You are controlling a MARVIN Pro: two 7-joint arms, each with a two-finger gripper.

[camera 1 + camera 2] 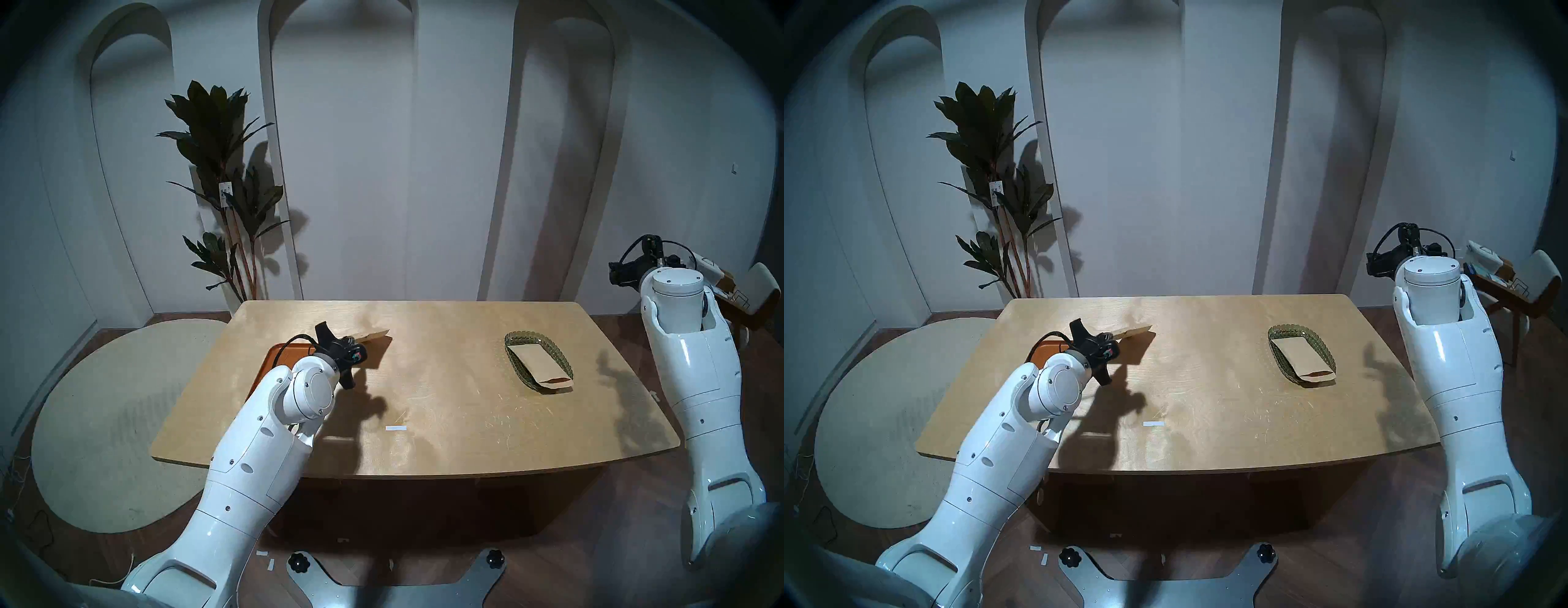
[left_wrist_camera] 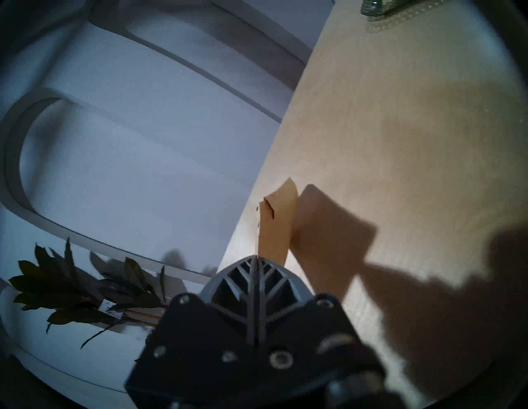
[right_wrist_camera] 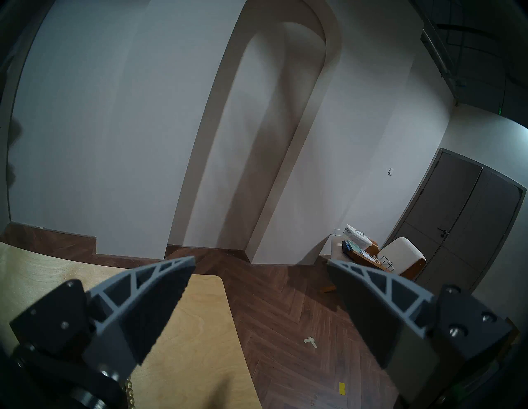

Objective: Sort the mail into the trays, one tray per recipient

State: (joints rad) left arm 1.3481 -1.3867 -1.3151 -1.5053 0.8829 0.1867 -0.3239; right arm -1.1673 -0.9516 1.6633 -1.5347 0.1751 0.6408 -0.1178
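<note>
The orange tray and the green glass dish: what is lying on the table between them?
In the head view, only bare table lies between orange tray and green dish; the left gripper's envelope hangs there.

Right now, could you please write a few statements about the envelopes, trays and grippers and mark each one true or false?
1. An envelope lies in the green glass dish. True.
2. The left gripper is open and empty. False: its fingers are shut on the second envelope.
3. The right gripper is open, holding nothing. True.
4. The held envelope already lies flat in the orange tray. False: it is held above the table, beside the tray.
5. A white tape strip sits inside the dish. False: it lies on the bare tabletop.
</note>
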